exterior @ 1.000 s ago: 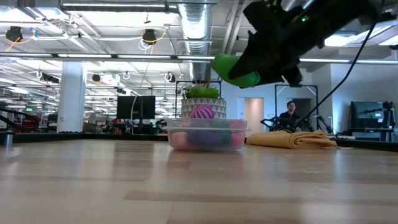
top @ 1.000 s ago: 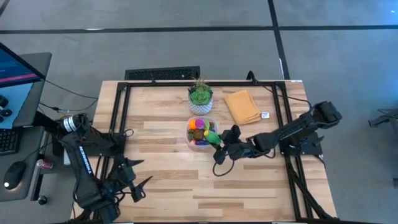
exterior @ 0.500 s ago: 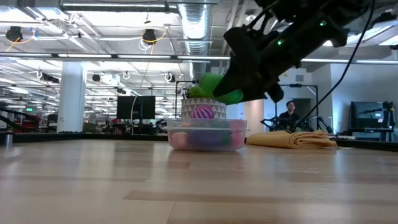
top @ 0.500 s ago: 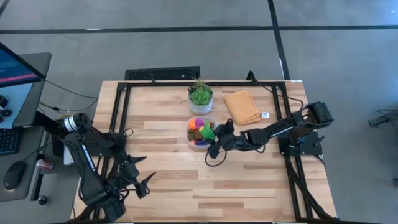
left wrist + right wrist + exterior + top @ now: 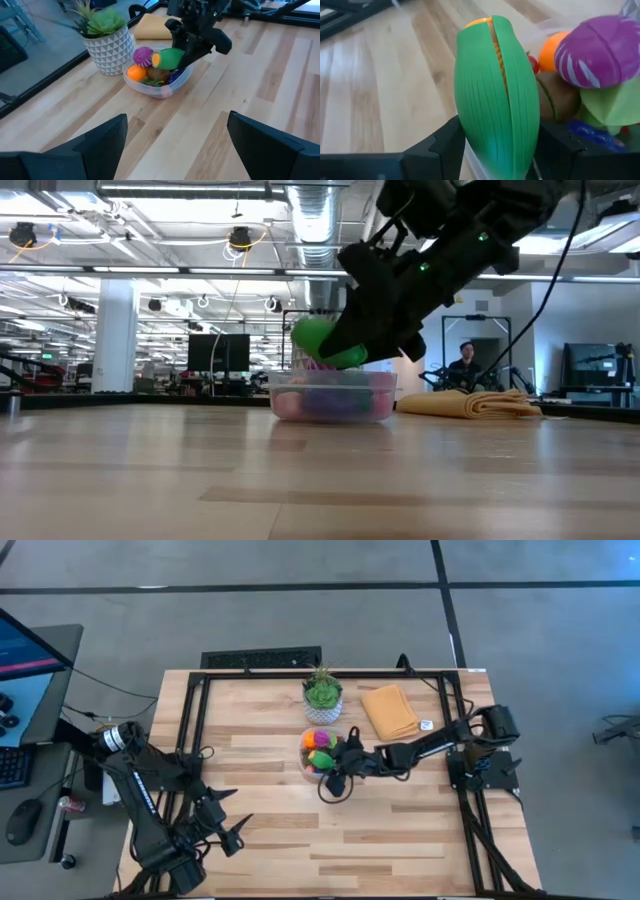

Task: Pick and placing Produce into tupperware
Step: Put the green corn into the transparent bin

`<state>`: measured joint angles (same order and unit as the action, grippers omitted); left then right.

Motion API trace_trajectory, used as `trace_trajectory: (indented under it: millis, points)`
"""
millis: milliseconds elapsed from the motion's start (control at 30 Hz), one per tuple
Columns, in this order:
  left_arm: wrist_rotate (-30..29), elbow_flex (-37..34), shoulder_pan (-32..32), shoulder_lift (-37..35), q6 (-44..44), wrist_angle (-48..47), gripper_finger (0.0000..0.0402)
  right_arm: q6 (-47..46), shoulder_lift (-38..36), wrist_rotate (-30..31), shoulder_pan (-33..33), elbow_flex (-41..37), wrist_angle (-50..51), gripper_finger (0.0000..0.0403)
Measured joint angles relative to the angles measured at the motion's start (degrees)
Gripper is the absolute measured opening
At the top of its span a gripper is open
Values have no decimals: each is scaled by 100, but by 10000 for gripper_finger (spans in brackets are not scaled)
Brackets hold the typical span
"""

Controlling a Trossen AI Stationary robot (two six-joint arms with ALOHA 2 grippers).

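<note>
Left gripper (image 5: pixel 232 833) is waiting near the table's (image 5: pixel 270 830) front-left corner, fingers spread wide and holding nothing.

Tupperware (image 5: pixel 305 759) is sitting near the table's centre, toward the back edge, just in front of the potted plant (image 5: pixel 322 693). It is already holding several produce pieces: an orange one (image 5: pixel 135 73), a purple one (image 5: pixel 143 55), a brown one (image 5: pixel 559 97).

Right gripper (image 5: pixel 337 762) is reaching across from the right edge, part-way closed on the green corn piece (image 5: pixel 496 90), gripping it across its width. The corn is hanging over the produce in the tupperware, tilted, with its tip not yet lowered inside the walls.

Doing this step well, as judged: keeping the corn over the container's middle before letting go, since a release at the rim risks it rolling out onto the table. Lowering close to the pile is advisable, because the contents are heaped and a drop could bounce. Opening the fingers slowly and lifting straight up should avoid nudging the light container.
</note>
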<state>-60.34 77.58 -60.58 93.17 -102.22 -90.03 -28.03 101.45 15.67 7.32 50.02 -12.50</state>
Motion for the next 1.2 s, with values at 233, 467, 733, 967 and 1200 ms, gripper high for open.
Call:
trace_trajectory:
  millis: [233,467,733,967,1200]
  points:
    - [7,0,0,0,-46,1,334,27,33,-124,-29,2,82,221]
    - [9,0,0,0,-57,1,334,66,33,-286,-121,2,195,229]
    - [11,0,0,0,-59,1,334,107,33,-412,-158,2,175,254]
    - [13,0,0,0,-61,1,334,107,31,-419,-158,2,175,260]
    - [15,0,0,0,-61,1,334,109,-31,-453,-134,0,268,261]
